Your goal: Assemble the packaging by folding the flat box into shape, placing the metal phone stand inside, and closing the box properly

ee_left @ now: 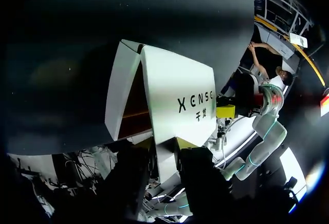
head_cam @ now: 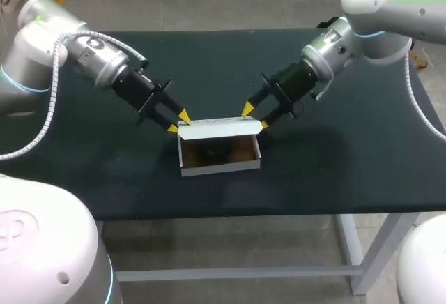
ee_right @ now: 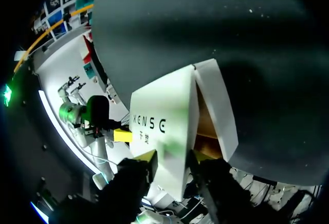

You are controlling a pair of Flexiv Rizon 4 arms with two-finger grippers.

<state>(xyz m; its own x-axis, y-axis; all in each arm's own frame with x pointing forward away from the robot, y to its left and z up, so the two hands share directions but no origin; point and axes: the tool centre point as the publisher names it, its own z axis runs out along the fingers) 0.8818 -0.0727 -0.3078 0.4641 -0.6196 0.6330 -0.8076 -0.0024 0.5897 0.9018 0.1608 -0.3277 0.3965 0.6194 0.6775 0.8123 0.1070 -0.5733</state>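
A white cardboard box (head_cam: 219, 166) stands in the middle of the dark table, its brown inside open to the top. What lies inside is too dark to make out. Its lid (head_cam: 219, 127) rises along the far edge. My left gripper (head_cam: 178, 123) is at the lid's left end and my right gripper (head_cam: 255, 116) at its right end. In the left wrist view the printed lid (ee_left: 175, 90) runs down between the fingers of the left gripper (ee_left: 164, 144), which touch it from both sides. In the right wrist view the lid (ee_right: 164, 111) likewise sits in the right gripper (ee_right: 172, 157).
The dark table (head_cam: 334, 157) stretches bare to either side of the box and in front of it. Both arms slant in from the far corners and meet over the box's back edge.
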